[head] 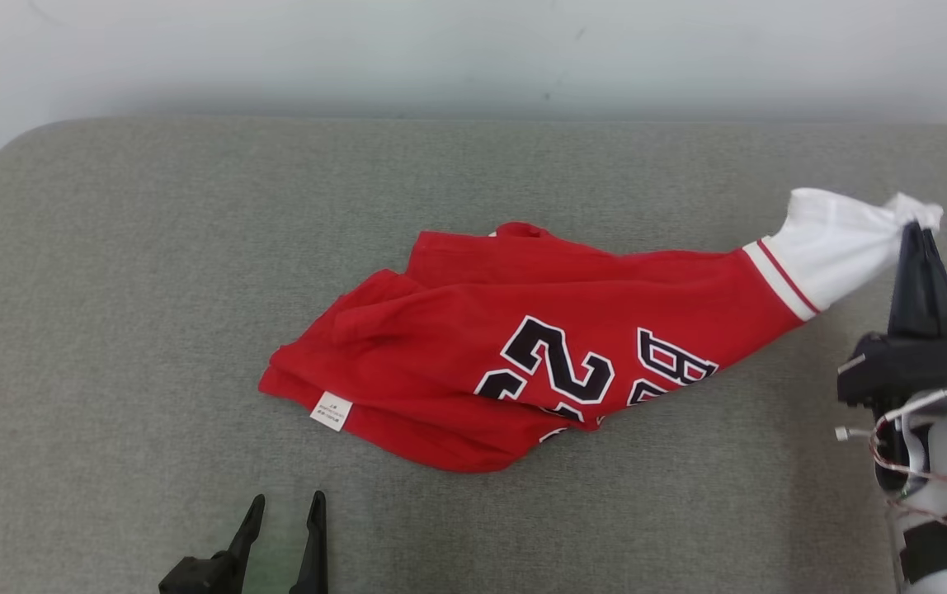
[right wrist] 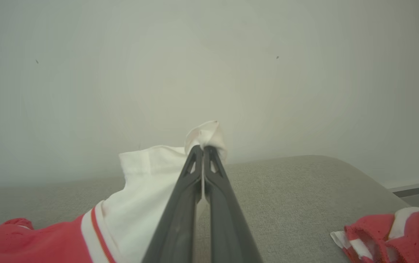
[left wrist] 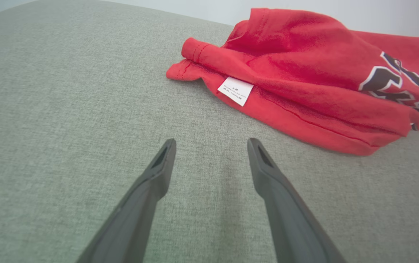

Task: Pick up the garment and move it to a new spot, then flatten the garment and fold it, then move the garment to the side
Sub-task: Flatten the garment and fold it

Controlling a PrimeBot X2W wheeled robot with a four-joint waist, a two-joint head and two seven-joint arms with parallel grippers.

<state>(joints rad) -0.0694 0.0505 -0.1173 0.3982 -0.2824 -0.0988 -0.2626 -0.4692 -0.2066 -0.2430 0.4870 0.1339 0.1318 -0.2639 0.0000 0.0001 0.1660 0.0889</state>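
Our right tool (head: 917,228) pinches the garment (head: 473,330) by its white sleeve (head: 836,243), presumably to drag it elsewhere; our left tool (head: 288,497) hovers released.

Grey fabric-covered surface (head: 110,289) with rounded far corners. Plain pale wall (head: 473,49) runs behind it, a few small dark specks on it
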